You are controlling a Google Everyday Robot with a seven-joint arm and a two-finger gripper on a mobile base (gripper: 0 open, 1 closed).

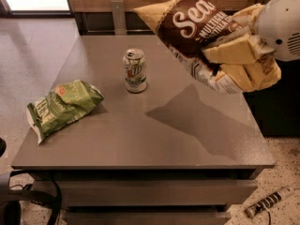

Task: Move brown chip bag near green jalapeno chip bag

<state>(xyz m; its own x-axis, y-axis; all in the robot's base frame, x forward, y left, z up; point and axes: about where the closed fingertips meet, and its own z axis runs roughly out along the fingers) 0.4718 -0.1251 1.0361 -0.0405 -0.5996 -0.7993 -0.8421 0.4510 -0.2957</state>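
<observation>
Grey table (140, 144). Green-white soda can (134, 71) upright near its back middle. White power strip (268, 203) on speckled floor (28, 55), lower right. Gripper (214, 63) top right, above table.

Your hand (216, 63), up at the right above the worktop (154, 139), is clamped on the brown chip bag (187, 22) and covers its lower right end, so that end and part of the small print are hidden from you. The white arm (281, 22) behind it runs off the right edge. The bag hides the worktop's far right corner. Lettering on the green jalapeno chip bag (63, 104) and the can (135, 71) is too blurred to read. A black shape (5, 214) at bottom left is cut off by the edge.
</observation>
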